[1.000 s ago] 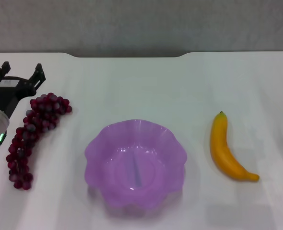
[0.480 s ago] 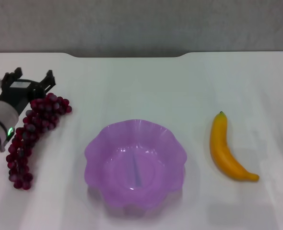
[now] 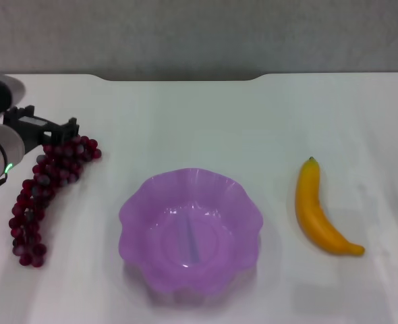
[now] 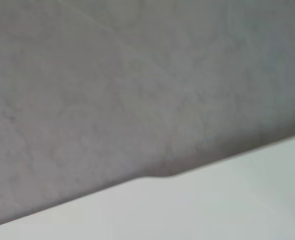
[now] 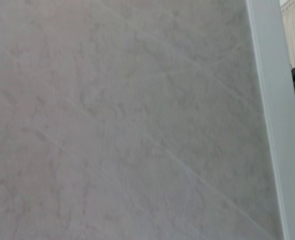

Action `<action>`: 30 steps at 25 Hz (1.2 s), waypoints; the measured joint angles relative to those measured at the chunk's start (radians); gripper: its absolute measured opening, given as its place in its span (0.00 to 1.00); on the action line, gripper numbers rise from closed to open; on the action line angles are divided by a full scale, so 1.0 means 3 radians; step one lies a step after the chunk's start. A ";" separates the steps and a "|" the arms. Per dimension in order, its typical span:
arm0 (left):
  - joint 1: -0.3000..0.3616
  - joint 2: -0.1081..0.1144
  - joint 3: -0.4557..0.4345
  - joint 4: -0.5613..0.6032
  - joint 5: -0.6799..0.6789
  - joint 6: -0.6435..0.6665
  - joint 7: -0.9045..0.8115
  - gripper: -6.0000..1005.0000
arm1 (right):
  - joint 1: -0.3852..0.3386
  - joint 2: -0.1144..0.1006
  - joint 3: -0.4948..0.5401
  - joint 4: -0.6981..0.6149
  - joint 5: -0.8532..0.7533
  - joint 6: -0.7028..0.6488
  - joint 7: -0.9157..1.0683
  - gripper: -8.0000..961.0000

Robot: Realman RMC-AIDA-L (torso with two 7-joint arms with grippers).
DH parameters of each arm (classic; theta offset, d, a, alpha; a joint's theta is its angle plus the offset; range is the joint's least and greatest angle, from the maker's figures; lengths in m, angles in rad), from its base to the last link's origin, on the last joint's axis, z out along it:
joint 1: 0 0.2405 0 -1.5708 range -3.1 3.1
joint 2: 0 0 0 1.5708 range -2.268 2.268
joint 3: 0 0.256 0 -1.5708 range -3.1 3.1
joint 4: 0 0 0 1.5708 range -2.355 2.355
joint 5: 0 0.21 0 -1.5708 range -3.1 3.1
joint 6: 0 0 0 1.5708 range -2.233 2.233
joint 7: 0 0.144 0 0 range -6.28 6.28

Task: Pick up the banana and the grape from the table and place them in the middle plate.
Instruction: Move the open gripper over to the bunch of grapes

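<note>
On table (image 3: 185,121), dark red grape (image 3: 47,182) (long bunch)

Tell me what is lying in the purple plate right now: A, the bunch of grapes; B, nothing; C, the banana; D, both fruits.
B: the purple plate holds no fruit, the banana lies on the table to its right, and the grapes lie to its left by the left gripper.

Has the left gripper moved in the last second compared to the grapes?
Yes. The left gripper has swung in over the far end of the grapes, which lie where they were on the table; a second ago it was off to their left.
</note>
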 joint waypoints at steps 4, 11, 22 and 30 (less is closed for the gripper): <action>0.0125 -0.0155 -0.0220 0.0369 0.0119 -0.0534 0.0403 0.88 | 0.0000 -0.0004 0.0000 -0.0002 0.0000 0.0007 -0.0001 0.92; 0.0208 -0.0282 -0.0507 0.0742 0.0085 -0.1344 0.0733 0.88 | 0.0001 -0.0005 0.0000 -0.0003 0.0000 0.0008 -0.0005 0.92; -0.0025 -0.0284 -0.0622 -0.0026 0.0128 -0.0973 0.0725 0.88 | 0.0026 -0.0001 0.0000 -0.0008 -0.0009 0.0008 0.0012 0.92; -0.0057 -0.0286 -0.0623 -0.0221 0.0124 -0.0929 0.0757 0.88 | 0.0022 0.0000 0.0000 -0.0008 -0.0005 0.0007 0.0014 0.92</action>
